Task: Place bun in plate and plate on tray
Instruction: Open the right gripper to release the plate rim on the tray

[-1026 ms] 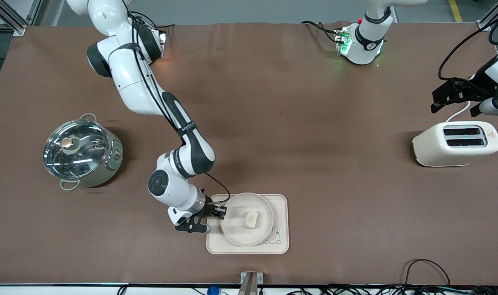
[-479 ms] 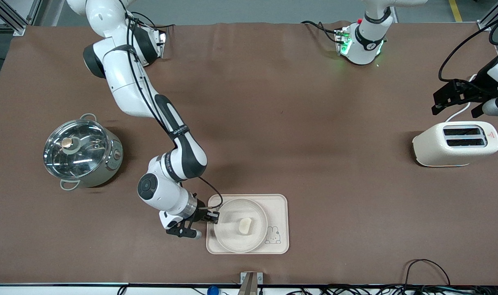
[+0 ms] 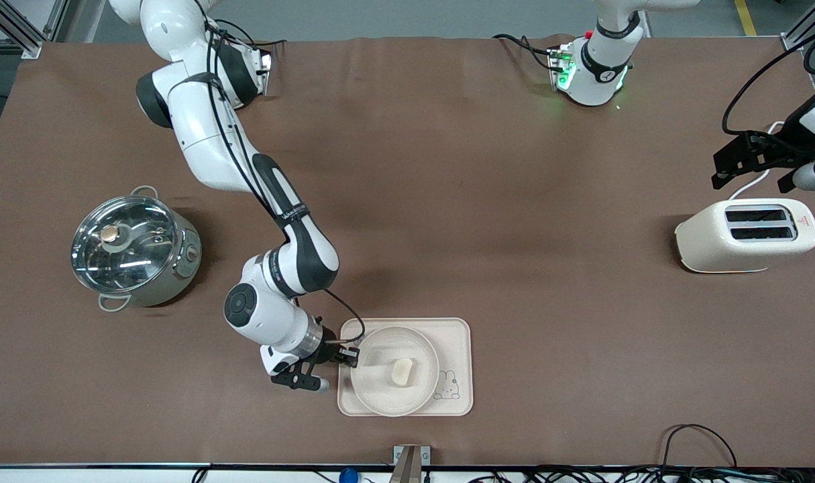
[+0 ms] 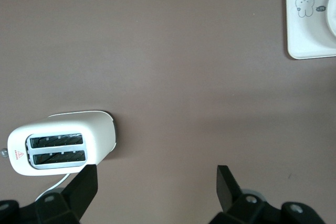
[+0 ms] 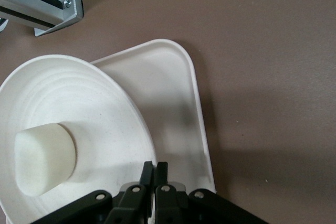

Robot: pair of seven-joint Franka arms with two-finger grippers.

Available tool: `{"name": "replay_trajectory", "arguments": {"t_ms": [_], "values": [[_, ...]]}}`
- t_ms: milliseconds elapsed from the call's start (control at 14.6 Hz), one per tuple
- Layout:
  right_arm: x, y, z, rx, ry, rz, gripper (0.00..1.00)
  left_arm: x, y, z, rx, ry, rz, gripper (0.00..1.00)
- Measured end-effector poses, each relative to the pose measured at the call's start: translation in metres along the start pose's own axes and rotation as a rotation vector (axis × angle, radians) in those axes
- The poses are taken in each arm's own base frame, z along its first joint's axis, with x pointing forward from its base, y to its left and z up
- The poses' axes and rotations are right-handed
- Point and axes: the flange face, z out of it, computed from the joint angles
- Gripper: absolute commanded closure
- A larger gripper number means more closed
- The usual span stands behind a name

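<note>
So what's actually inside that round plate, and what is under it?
In the plate lies one small cream bun; the right gripper is shut on its rim. Under it sits the tray, its rabbit drawing showing beside the plate. The tray's middle is covered.

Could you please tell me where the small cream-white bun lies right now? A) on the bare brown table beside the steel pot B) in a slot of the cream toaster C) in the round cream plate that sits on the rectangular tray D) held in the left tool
C: the small cream-white bun lies in the round cream plate, which sits on the rectangular rabbit tray; the right tool is shut on the plate's rim.
</note>
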Motion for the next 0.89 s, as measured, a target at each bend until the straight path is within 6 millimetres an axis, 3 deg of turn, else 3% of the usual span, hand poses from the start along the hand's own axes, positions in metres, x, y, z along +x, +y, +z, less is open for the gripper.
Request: {"name": "replay_trajectory", "arguments": {"t_ms": [274,889], "values": [[0.0017,0.0007,-0.0016,-0.001,0.004,0.0,0.98,0.0,-0.01,0.0008,0.003,-0.001,-0.016,0.0],[0.0006,0.0002,-0.0002,-0.014,0.01,-0.011,0.98,0.0037,-0.01,0.0074,0.003,-0.012,-0.015,0.0]]}}
